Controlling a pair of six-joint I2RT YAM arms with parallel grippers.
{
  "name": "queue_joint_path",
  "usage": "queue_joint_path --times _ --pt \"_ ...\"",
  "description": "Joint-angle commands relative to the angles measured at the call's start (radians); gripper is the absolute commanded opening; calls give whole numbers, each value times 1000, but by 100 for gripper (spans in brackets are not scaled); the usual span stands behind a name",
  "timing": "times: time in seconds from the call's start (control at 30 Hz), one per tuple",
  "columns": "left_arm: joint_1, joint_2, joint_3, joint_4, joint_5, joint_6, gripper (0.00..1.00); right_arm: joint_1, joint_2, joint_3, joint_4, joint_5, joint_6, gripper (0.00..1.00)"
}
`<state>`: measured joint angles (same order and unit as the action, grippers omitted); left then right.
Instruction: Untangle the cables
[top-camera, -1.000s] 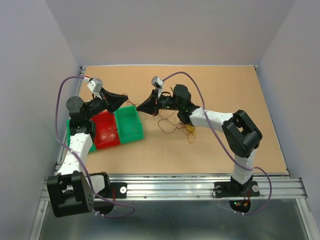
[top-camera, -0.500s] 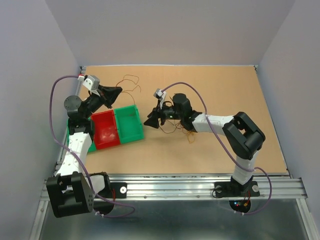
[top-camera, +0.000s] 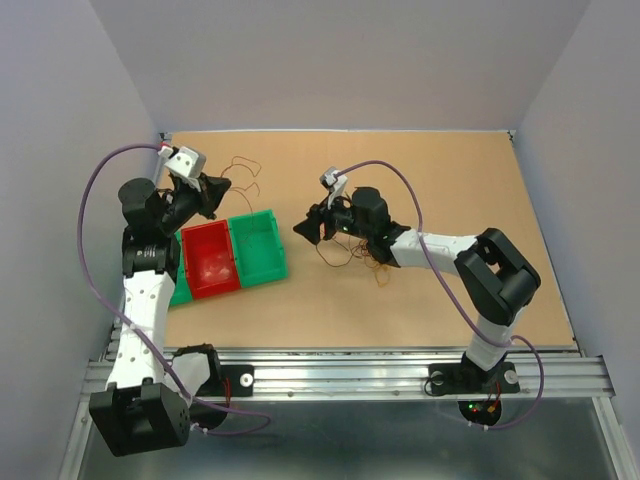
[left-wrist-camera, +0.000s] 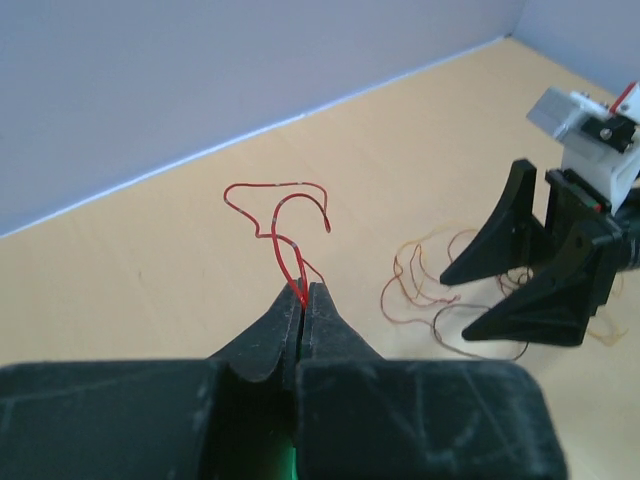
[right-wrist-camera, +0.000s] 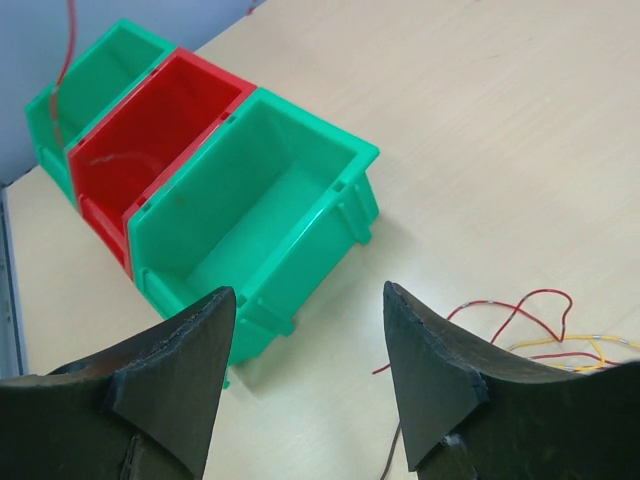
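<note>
Top view: the left end effector (top-camera: 215, 190) hangs over the far-left desk (top-camera: 450, 180) just behind the bins (top-camera: 252, 243), while the right end effector (top-camera: 308, 225) is at the left edge of the cables (top-camera: 350, 257) mid-desk. Left wrist view shows its jaws pressed together, pinching one red wire (left-wrist-camera: 290, 215) lifted away from the pile, probably to pull it free. Right wrist view: jaws spread and empty, green bin (right-wrist-camera: 260, 210) ahead, so it looks ready for another strand.

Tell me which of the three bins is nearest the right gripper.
The green bin at the row's right end, beside the red bin; the other green bin sits farthest from the right gripper.
</note>
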<state>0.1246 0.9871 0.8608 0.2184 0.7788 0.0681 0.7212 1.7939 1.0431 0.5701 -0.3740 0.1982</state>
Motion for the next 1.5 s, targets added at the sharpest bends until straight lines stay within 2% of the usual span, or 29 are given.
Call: queue_joint_path --times 0.0,0.1,0.17,0.2,0.3,0.53,0.7,0.93,1.23,1.47 --pt "-3 -44 99 -378 -32 225 0 7 -39 -25 76 63 7 66" --pt "-2 -38 179 -557 -6 364 0 7 -44 -29 79 60 9 66" --pt "-2 -33 234 -759 0 430 0 7 -50 -35 80 61 10 66" --pt "-2 -27 250 -760 -9 443 0 7 -51 -37 80 61 10 66" --pt "-2 -1 300 -920 -96 473 0 9 -62 -46 80 60 9 66" --pt "-2 42 328 -1099 -166 541 0 9 -73 -55 77 50 10 66" --pt "0 47 320 -1099 -282 500 0 7 -36 -23 67 0 15 66" --pt "-2 90 300 -1094 -320 492 0 9 128 149 -39 9 52 70" --pt "3 97 254 -1024 -398 463 0 87 277 359 -239 144 35 73" --pt "4 87 231 -993 -414 458 0 113 317 408 -298 188 37 72"
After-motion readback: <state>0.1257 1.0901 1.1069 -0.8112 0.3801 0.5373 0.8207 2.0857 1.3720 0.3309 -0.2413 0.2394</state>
